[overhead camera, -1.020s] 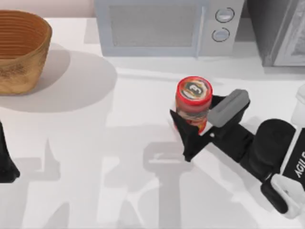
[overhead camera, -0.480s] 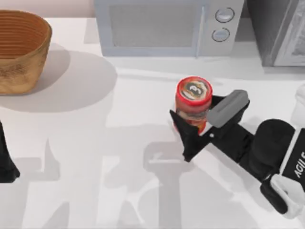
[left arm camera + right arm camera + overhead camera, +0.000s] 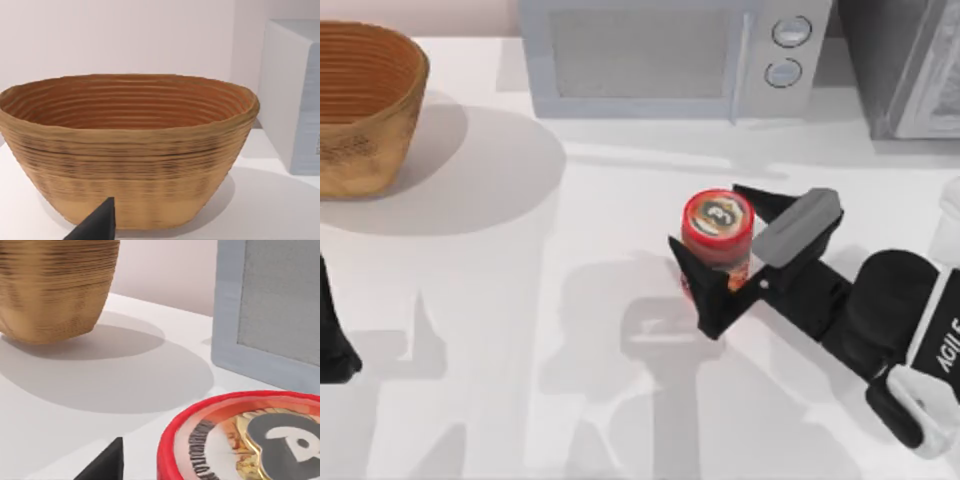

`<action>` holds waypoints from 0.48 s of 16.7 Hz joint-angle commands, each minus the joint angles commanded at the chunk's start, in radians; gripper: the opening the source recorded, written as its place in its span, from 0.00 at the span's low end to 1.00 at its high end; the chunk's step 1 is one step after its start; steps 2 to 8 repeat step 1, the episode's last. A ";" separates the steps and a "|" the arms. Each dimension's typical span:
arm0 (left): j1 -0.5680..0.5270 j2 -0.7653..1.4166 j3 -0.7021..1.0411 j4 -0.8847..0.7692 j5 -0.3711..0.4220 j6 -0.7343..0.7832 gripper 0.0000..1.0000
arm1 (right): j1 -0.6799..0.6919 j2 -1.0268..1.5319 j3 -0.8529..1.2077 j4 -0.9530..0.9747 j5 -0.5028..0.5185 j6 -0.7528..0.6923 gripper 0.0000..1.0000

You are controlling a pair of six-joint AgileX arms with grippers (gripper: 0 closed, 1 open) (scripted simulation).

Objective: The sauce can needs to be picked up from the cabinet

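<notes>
The sauce can (image 3: 719,222) sits (upright) between the right gripper (image 3: 720,240) fingers.

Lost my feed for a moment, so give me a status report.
Right gripper open around the sauce can, mid-table before the microwave. Left gripper parked at the table's left edge. Nothing in the way.

surface: white table (image 3: 520,300) | 10 o'clock: woven basket (image 3: 360,105) resting on it | 12 o'clock: light-grey microwave (image 3: 670,55) standing at the far edge | 2 o'clock: cabinet (image 3: 905,65) just beside the microwave
</notes>
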 joint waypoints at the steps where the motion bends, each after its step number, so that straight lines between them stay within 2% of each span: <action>1: 0.000 0.000 0.000 0.000 0.000 0.000 1.00 | 0.000 0.000 0.000 0.000 0.000 0.000 1.00; 8: 0.000 0.000 0.000 0.000 0.000 0.000 1.00 | 0.000 0.000 0.000 0.000 0.000 0.000 1.00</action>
